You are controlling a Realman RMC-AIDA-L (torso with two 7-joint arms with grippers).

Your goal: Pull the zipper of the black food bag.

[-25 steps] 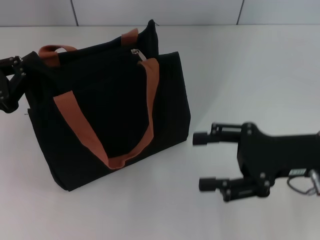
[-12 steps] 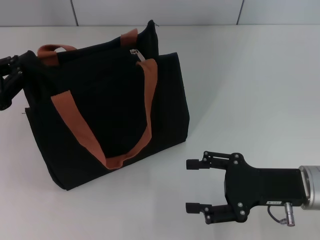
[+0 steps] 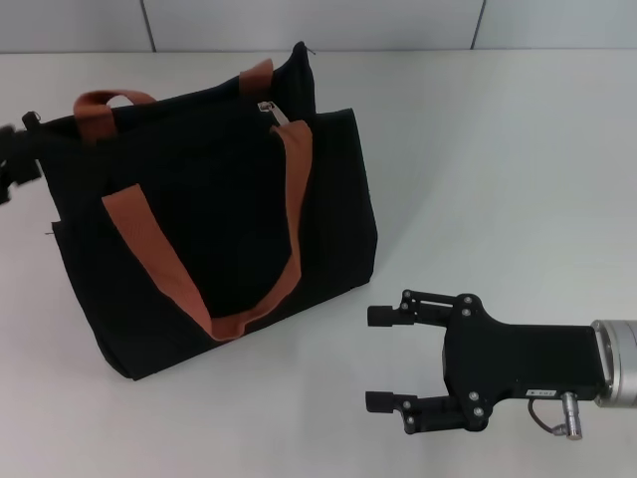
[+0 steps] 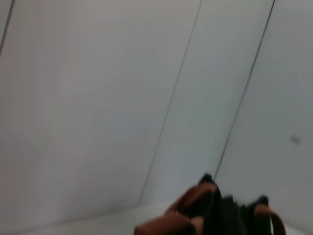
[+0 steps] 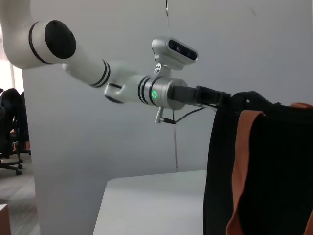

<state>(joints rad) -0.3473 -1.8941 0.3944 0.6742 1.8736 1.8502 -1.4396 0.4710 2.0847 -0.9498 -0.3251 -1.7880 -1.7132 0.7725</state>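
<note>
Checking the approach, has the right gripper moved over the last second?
Yes. The right gripper, open, has dropped toward the near table edge, away from the boxy black fabric food bag.

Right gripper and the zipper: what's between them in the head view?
In the head view, bare white table, then the black food bag's side and a rust-brown strap separate the open right gripper from the zipper.

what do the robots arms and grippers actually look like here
The right gripper is a matte black boxy block with two slim linkage fingers, small screws, a white label, a silver cylindrical wrist and a thin looping cable. The left gripper is black too, on a glossy white tubular arm with black joint rings, a green light and a grey wrist camera.
</note>
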